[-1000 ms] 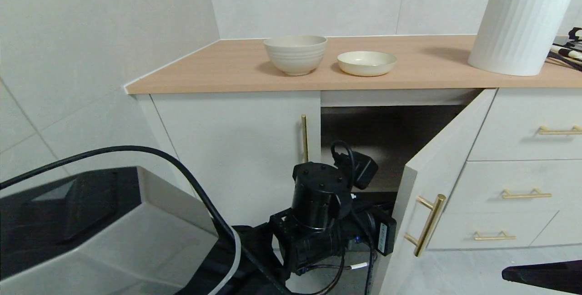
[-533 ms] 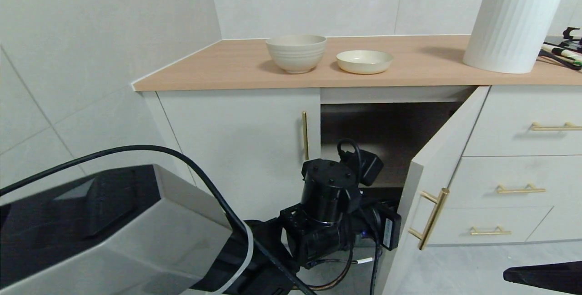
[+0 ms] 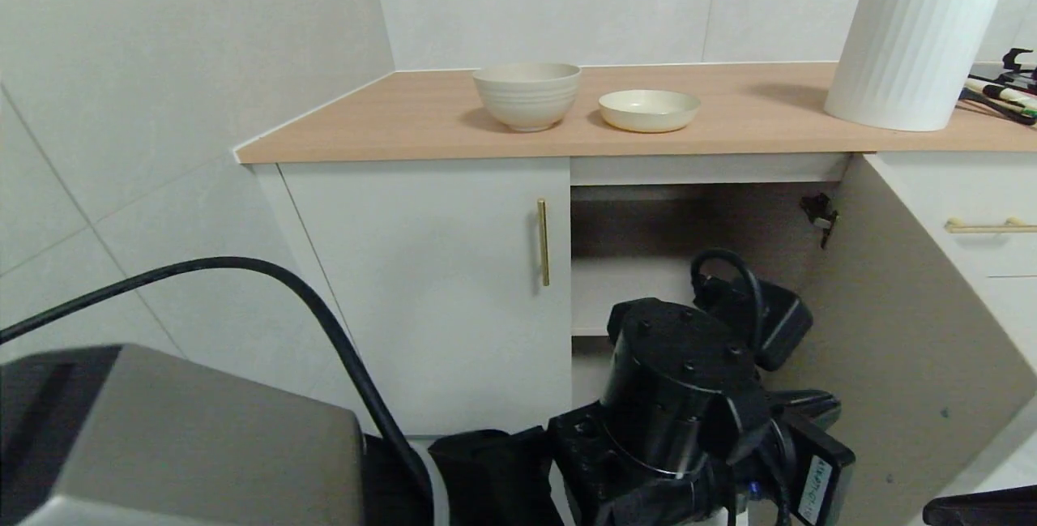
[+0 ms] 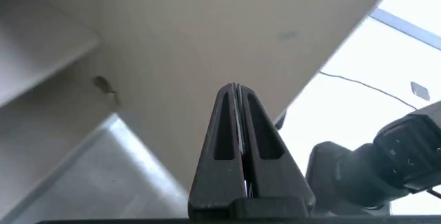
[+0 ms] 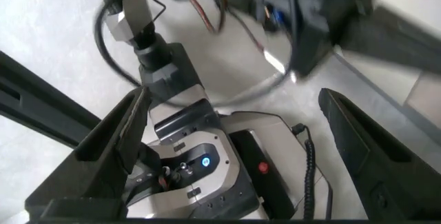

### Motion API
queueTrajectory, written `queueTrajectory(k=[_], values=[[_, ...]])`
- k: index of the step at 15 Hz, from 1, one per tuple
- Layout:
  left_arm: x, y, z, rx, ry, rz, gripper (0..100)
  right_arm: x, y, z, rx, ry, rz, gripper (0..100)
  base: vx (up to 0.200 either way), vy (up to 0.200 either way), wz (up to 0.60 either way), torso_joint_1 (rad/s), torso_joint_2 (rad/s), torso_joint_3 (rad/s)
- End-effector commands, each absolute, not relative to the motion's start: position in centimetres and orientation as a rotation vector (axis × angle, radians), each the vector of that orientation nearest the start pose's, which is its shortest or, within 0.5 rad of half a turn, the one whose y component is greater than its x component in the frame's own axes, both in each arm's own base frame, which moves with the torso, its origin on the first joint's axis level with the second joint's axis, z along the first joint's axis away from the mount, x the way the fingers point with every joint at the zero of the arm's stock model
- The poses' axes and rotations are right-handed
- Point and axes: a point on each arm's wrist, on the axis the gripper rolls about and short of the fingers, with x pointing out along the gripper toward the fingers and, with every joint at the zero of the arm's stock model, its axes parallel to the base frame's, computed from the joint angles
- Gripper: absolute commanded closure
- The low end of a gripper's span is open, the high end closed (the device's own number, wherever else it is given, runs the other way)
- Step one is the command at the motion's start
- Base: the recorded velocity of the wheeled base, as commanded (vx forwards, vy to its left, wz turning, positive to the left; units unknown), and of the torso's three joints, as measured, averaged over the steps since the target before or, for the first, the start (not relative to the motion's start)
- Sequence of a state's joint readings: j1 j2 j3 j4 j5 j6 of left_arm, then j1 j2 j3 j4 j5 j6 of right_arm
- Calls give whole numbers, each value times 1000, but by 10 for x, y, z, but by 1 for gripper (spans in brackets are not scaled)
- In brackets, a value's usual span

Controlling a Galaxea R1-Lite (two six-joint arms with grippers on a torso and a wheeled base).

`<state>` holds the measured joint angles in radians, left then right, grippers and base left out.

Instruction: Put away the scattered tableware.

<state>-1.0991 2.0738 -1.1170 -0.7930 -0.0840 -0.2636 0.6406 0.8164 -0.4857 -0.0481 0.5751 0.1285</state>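
Two tableware pcs on the counter (image 3: 389,125): ribbed bowl (image 3: 527,95) w/ shallow dish (image 3: 649,109) just beside it, not touching. Cabinet door (image 3: 915,331) below them stands wide open. Left gripper (image 4: 235,93) pressed together, low by the open cabinet; right gripper (image 5: 234,96) spread wide

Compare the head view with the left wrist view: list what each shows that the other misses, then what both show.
Head view, not wrist: the bowl and dish side by side on the counter, and the closed door's handle. Wrist view, not head: that the left hand's fingers are pressed together with nothing between them. Both: the left hand and the beige inner face of the open door.
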Motion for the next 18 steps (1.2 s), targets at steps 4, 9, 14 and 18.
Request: queueTrajectory(k=[4,9,14,18], values=[[226,-285,157,-162,312,-937,100,71,66,202,89,434,1096,0,0,0,0,0,0,0],[216,-186,182,-187,285,-752,100,102,85,207,53,465,919,0,0,0,0,0,0,0],[186,-105,226,-215,246,-562,100,183,137,203,-44,339,629,0,0,0,0,0,0,0],[184,-89,231,-215,276,-497,0,200,149,226,-17,408,612,0,0,0,0,0,0,0]])
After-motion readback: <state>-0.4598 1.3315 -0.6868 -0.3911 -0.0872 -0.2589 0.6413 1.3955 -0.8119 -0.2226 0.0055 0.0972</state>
